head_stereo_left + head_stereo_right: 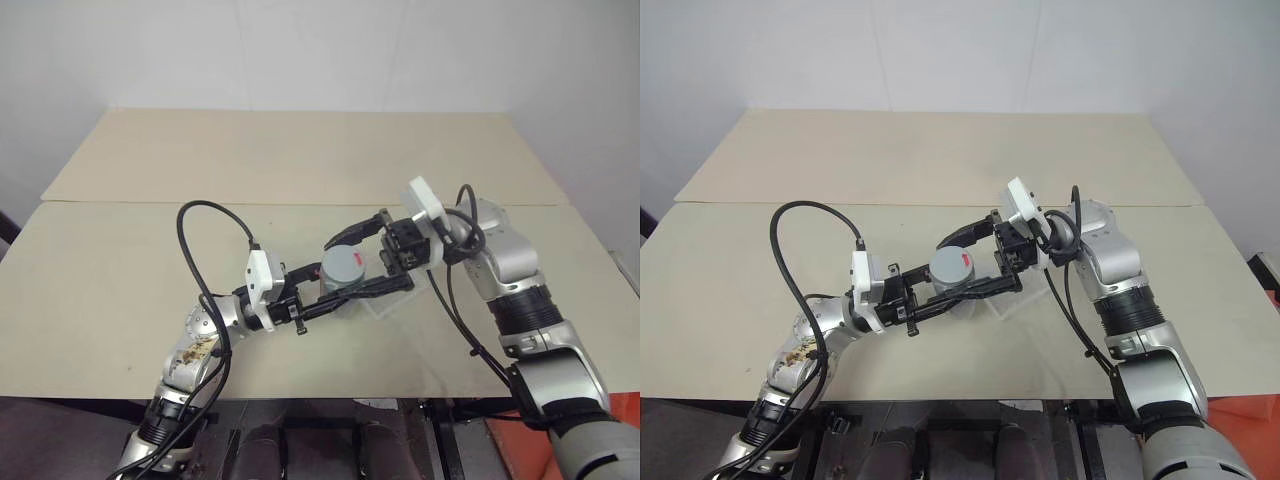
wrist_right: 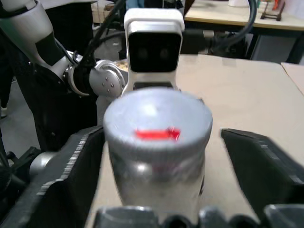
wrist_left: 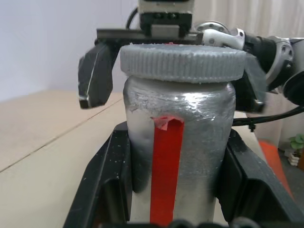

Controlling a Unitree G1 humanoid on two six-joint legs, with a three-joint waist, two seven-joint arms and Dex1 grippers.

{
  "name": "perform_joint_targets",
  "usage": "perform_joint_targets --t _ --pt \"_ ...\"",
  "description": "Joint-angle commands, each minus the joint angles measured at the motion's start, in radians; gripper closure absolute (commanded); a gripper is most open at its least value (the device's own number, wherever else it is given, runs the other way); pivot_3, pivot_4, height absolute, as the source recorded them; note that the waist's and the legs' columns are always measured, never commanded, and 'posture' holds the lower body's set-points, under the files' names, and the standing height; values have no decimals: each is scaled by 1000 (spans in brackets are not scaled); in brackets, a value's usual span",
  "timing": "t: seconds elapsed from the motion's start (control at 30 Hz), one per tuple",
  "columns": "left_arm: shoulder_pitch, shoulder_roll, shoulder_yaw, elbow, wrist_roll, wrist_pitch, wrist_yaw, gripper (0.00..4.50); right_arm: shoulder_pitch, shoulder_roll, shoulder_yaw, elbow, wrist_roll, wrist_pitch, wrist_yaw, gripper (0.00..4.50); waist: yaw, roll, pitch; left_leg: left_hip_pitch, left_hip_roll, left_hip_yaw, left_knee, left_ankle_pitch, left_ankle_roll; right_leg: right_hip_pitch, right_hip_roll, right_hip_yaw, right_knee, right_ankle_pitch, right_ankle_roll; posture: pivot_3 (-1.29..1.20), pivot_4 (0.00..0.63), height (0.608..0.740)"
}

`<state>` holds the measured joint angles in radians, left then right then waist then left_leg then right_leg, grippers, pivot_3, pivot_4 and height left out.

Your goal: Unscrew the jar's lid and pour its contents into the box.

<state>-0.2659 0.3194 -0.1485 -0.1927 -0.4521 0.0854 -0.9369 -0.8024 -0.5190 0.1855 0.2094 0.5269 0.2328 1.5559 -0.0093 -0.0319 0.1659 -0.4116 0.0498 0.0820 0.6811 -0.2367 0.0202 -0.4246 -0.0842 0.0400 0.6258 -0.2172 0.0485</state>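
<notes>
The silvery jar (image 3: 190,142) with its red label stripe stands upright between the fingers of my left gripper (image 1: 365,283), which is shut on its body just above the table. The grey ribbed lid (image 3: 183,61), with a red mark on top, sits on the jar. My right gripper (image 2: 159,137) reaches in from the right at lid height, open, one black finger (image 2: 71,171) on each side of the lid with a gap on at least one side. The clear box (image 1: 400,303) lies on the table under and just right of the jar. The contents are hidden inside the jar.
The beige table (image 1: 120,300) is made of two boards with a seam (image 1: 300,203) across the middle. Its front edge runs beneath my arms. Black cables (image 1: 195,240) loop above both wrists. An orange object (image 1: 520,455) sits below the table's front right.
</notes>
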Motion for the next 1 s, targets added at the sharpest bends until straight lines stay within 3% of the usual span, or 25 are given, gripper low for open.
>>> perform_joint_targets --t 0.03,0.27,0.47,0.8,1.0 --pt "-18 -15 1 -14 12 -27 14 2586 50 -23 -78 -119 45 8 -33 44 0 0 0 0 0 0 0 0 0 0 0 0 0 0 0 0 150 740" --pt "-35 -30 -4 40 50 -53 26 2586 179 -9 -158 -353 38 75 -292 44 -4 0 0 0 0 0 0 0 0 0 0 0 0 0 0 0 150 740" --pt "-54 -50 -15 77 102 -78 52 2586 241 57 -125 -467 -27 105 -520 44 -4 0 0 1 0 0 0 0 0 0 0 0 1 0 0 0 150 740" --pt "-51 -51 -11 67 89 -80 34 2586 251 81 -103 -472 -42 112 -603 44 -3 0 0 0 0 0 0 0 0 0 0 0 0 0 0 0 150 740" --pt "-36 -42 15 49 65 -80 31 2586 267 50 -129 -465 -14 108 -581 44 -3 0 0 0 0 0 0 0 0 0 0 0 0 0 0 0 150 740"
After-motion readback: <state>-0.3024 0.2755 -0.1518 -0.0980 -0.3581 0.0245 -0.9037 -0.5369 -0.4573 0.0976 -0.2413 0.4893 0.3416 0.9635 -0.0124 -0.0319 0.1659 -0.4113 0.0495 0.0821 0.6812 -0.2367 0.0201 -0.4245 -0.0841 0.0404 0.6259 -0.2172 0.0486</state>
